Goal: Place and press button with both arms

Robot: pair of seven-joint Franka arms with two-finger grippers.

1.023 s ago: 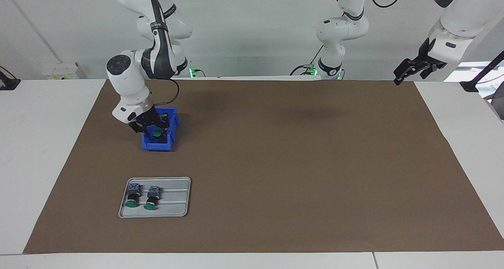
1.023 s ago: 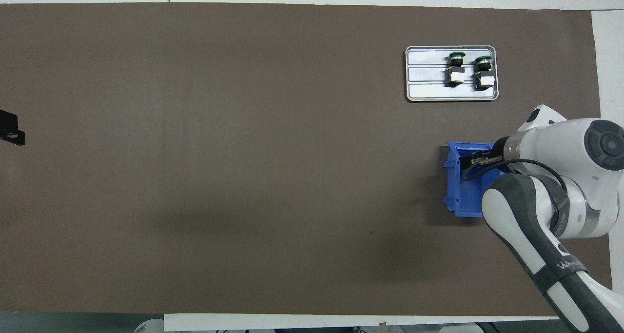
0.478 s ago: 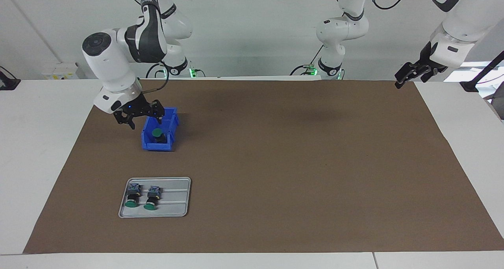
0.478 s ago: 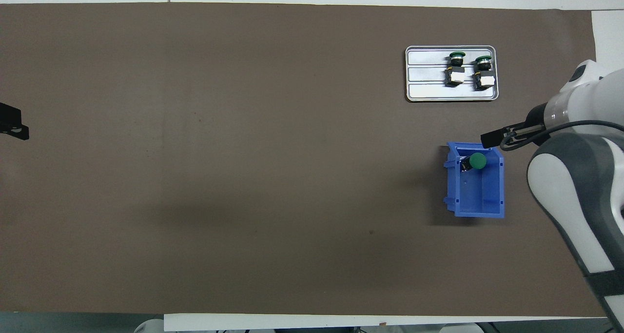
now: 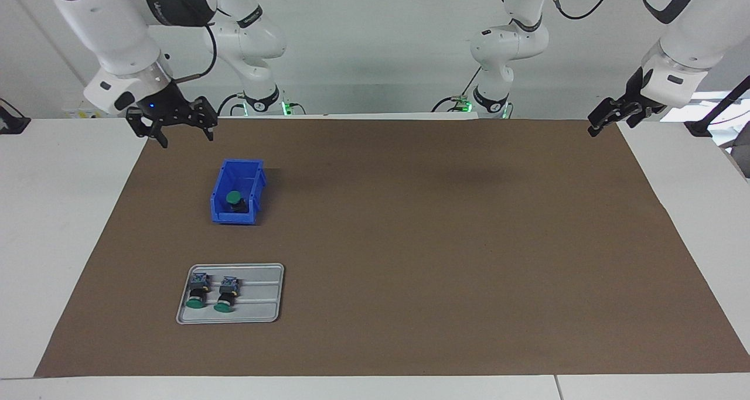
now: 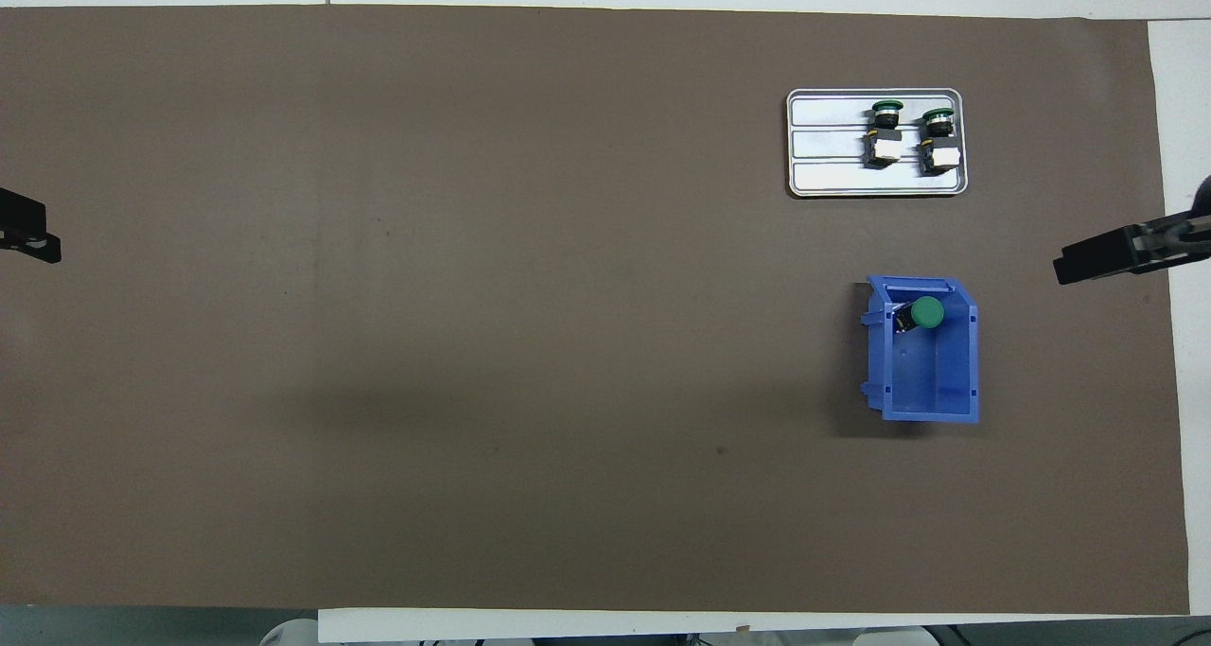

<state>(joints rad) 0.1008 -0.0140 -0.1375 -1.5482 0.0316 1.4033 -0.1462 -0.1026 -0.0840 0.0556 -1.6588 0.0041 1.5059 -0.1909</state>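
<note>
One button [image 5: 234, 199] sits in the blue bin [image 5: 221, 214] near the bench's right-arm end; two more lie on the tray [image 5: 261, 312]. Right tool [image 5: 183, 137] wide and empty over the mat's robot-side corner. Left tool [image 5: 604, 119] at the other robot-side corner, spread unclear.

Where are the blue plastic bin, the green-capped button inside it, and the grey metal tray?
blue plastic bin [image 6: 932, 391], overhead view, bare floor of the bin.
green-capped button [image 6: 927, 312], overhead view, middle of its round cap.
grey metal tray [image 6: 833, 179], overhead view, its bare bottom groove.
</note>
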